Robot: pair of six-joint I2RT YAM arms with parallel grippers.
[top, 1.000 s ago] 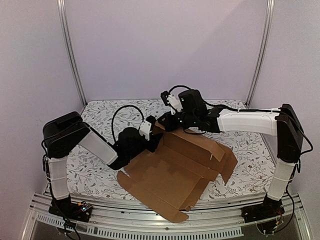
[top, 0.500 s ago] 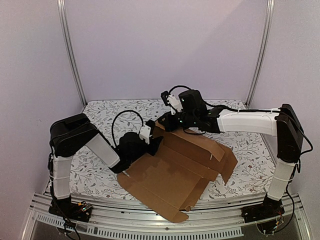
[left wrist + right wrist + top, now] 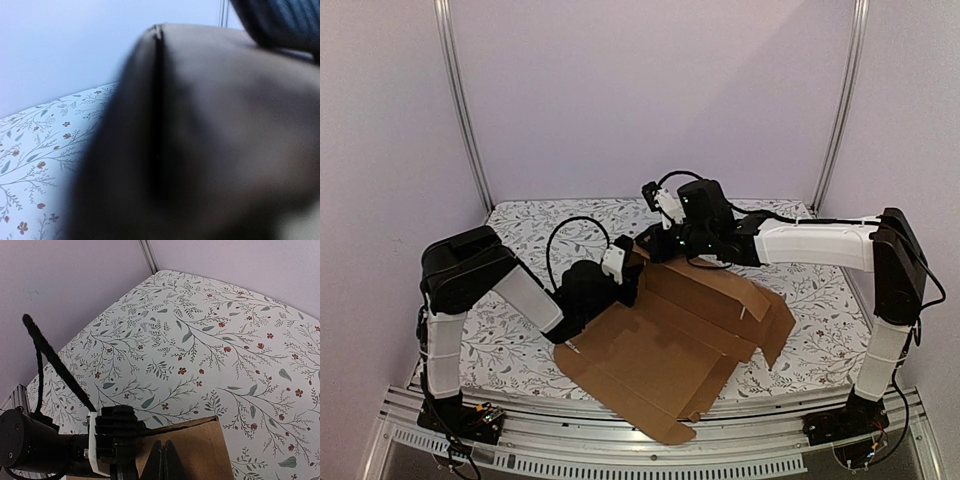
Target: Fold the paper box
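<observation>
The left arm has eased inward and its jaws have snapped together! The left gripper (image 3: 628,280) is pinched on the left edge of a raised rear flap of the plain brown die-cut cardboard paper box (image 3: 665,350), which lies half-open mid-table on the floral-print tabletop (image 3: 520,240). Further right, the right gripper (image 3: 161,460) is clamped tight on the same flap.

Your paper box (image 3: 670,350) is a plain brown die-cut cardboard sheet, mostly spread open rather than box-shaped. It lies on the bench (image 3: 520,225) toward the near side, with its nearest corner reaching out over the front edge. The wide middle panel rests fairly flat and is crossed by creases. The far-left flap is lifted off the surface, and the right-hand flaps are bent up at an angle.
</observation>
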